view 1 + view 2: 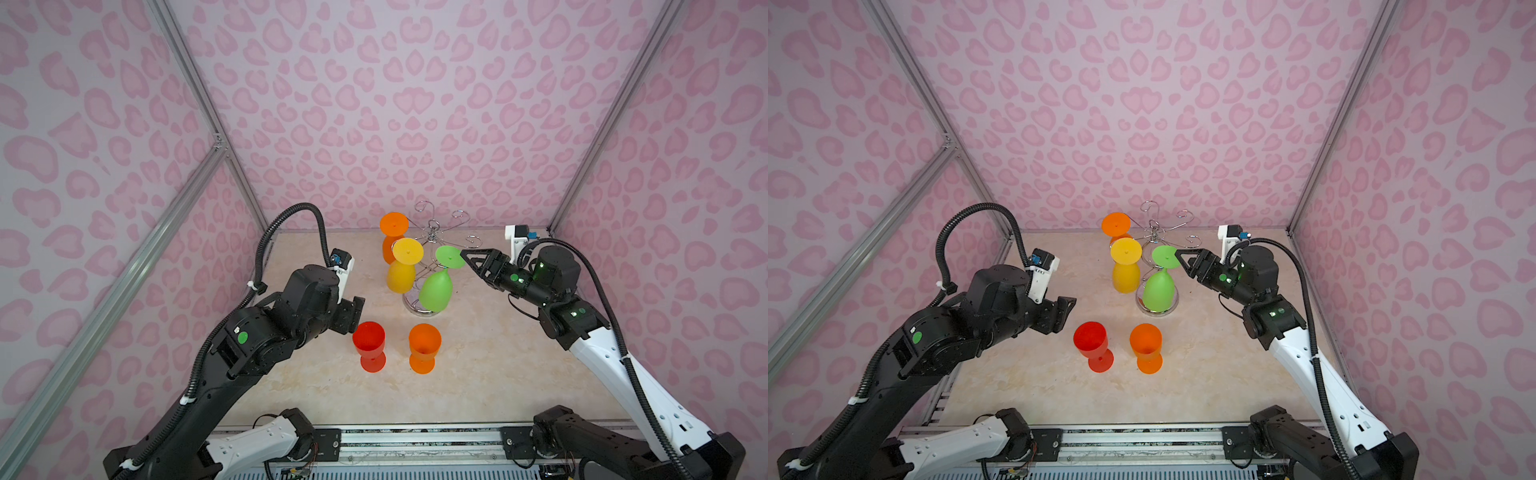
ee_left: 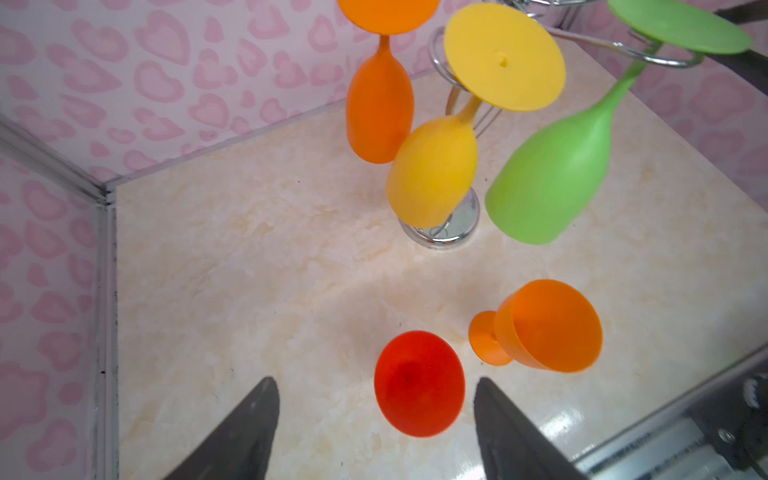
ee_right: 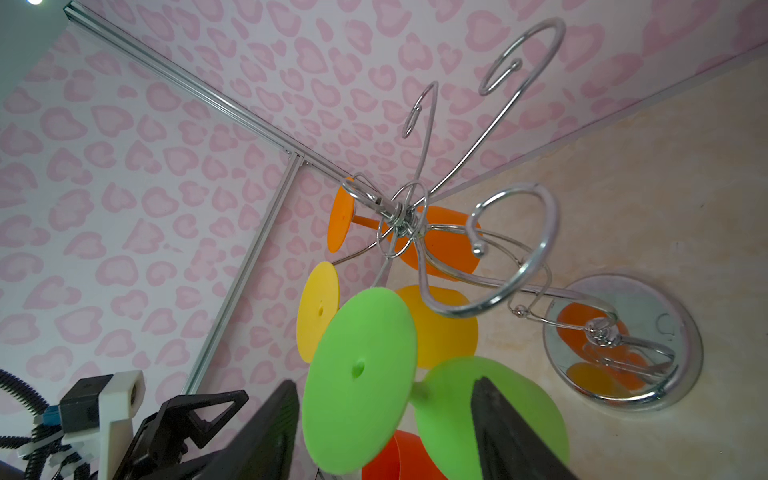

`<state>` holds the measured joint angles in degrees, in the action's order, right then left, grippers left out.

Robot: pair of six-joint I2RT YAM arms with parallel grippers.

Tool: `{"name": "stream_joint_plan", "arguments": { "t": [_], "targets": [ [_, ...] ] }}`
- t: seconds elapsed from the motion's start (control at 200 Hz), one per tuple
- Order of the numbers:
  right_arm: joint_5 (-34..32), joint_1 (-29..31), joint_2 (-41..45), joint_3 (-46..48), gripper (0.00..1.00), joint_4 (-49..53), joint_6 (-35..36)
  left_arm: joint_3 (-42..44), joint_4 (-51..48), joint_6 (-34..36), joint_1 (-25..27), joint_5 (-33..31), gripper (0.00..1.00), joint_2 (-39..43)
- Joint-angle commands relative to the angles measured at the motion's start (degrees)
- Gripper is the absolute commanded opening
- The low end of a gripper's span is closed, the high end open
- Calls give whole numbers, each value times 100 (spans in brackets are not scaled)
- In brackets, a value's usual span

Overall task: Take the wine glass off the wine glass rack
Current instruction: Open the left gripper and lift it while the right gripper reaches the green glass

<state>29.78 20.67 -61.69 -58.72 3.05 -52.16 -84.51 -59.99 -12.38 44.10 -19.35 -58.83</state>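
Right wrist view is filled by the wine glass rack [image 3: 401,216] [image 1: 433,237] [image 1: 1154,237], whose chrome hub, curled arms and round mirrored base are seen at close range. In both top views the rack is stood on the marbled table [image 1: 498,374] near the back wall. Three glasses are hung upside down from its arms. A hanging orange glass [image 1: 394,224] is on the far side of the rack. A yellow glass [image 1: 401,276] is on the side towards the left arm. The green wine glass [image 1: 435,291] [image 1: 1158,291] [image 3: 361,374] is on the near side, its bowl tilted in front of the rack's base. In the left wrist view the green wine glass [image 2: 552,178] is seen not yet taken off, its foot resting on a wire loop of the rack. The right gripper [image 1: 467,258] [image 3: 384,382] is held just beside the rack, level with that foot. Its jaws are spread wide, one finger on the flat side of the foot and one on the bowl side, and contact cannot be judged. In front of the rack, well apart from it, a red glass [image 1: 369,338] [image 2: 419,382] and a standing orange glass [image 1: 424,343] are set upright. The left gripper [image 1: 355,313] [image 2: 374,380] is held over the red glass with its jaws parted wide and nothing gripped.
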Motion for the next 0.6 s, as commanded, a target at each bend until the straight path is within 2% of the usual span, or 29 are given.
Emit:
{"name": "stream_joint_plan", "arguments": {
  "t": [0.0,0.29,0.595],
  "targets": [
    [-113,99,-99,-43,66,-281,-58,55,760,-19,-37,-788,76,-23],
    [-23,201,-341,-113,64,-447,-170,256,1255,63,-162,-761,76,38],
    [37,243,-431,-41,39,-703,-362,449,1358,22,-235,-733,76,86]
  ]
}}
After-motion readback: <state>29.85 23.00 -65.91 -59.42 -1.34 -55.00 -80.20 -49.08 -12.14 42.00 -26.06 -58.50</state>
